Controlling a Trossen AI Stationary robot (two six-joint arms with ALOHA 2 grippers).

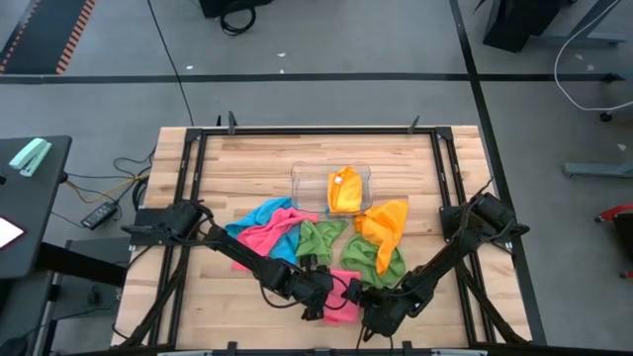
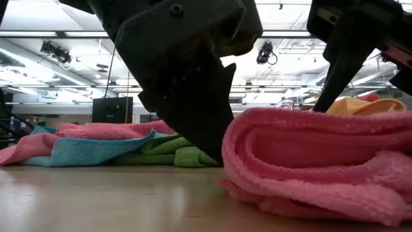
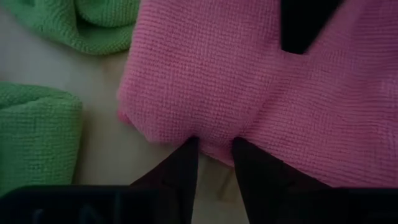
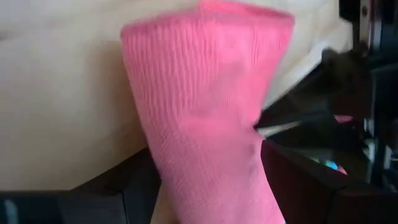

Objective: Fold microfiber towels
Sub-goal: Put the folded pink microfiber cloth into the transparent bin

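Observation:
A pink microfiber towel (image 1: pixel 344 297) lies bunched and folded over near the table's near edge, its underside on the wood (image 2: pixel 315 154). My left gripper (image 1: pixel 321 297) is at its left edge, partly open. My right gripper (image 1: pixel 374 314) comes in from the right. Its fingers stand wide open, and a folded length of the pink towel (image 4: pixel 205 112) runs between them. More towels lie farther back: blue and pink (image 1: pixel 267 229), two green (image 1: pixel 321 237) (image 1: pixel 374 259), and orange (image 1: pixel 386 222). My left gripper's two fingertips are at the pink towel's left edge (image 3: pixel 214 144) and stand close together. The fingers slant down from the table's left. The edge looks like a fold of several layers, and the towel lies slack on the table. Whether my right gripper touches the towel, I cannot tell.
A clear plastic tray (image 1: pixel 300 183) at the far centre holds another orange towel (image 1: pixel 343 190). Black frame rails (image 1: pixel 297 131) run along the table's edges. Bare wood shows at the near left (image 1: pixel 213 307) and the far corners.

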